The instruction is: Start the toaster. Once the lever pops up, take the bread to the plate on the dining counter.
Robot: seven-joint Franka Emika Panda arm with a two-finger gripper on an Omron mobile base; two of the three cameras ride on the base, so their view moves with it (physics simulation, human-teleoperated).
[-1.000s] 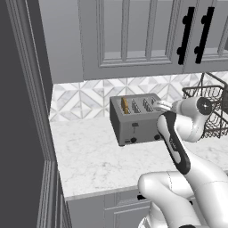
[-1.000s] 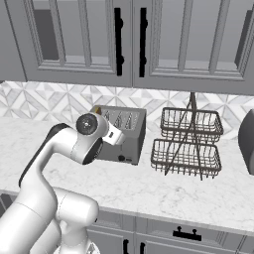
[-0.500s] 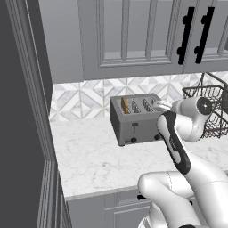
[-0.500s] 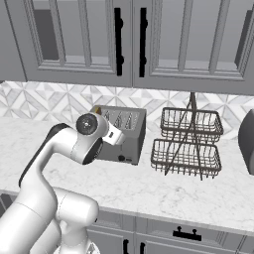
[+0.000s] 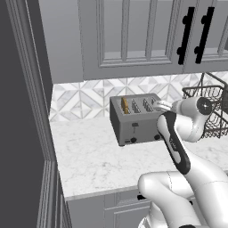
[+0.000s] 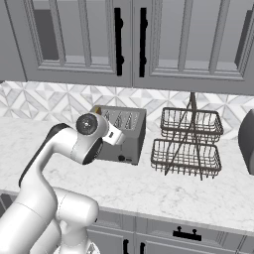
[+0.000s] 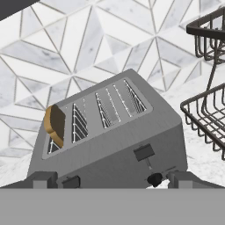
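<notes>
The grey four-slot toaster (image 5: 133,121) (image 6: 124,134) (image 7: 110,140) stands on the marble worktop against the tiled wall. The tan bread (image 5: 125,105) (image 7: 55,124) sticks up from its leftmost slot. On the front face, one dark lever (image 7: 144,152) sits high in its slit above a round knob (image 7: 154,179), and another lever (image 7: 71,181) shows lower left. My gripper (image 7: 112,180) is open, just in front of and above the toaster's front face, with a fingertip (image 7: 41,179) on either side and nothing between them. The plate and the dining counter are out of view.
A two-tier dark wire basket (image 6: 187,144) (image 5: 209,107) (image 7: 211,88) stands close to the toaster's right. A dark grey appliance (image 6: 246,141) sits at the far right. Upper cabinets (image 6: 129,39) hang overhead, and a tall dark panel (image 5: 22,133) bounds the left.
</notes>
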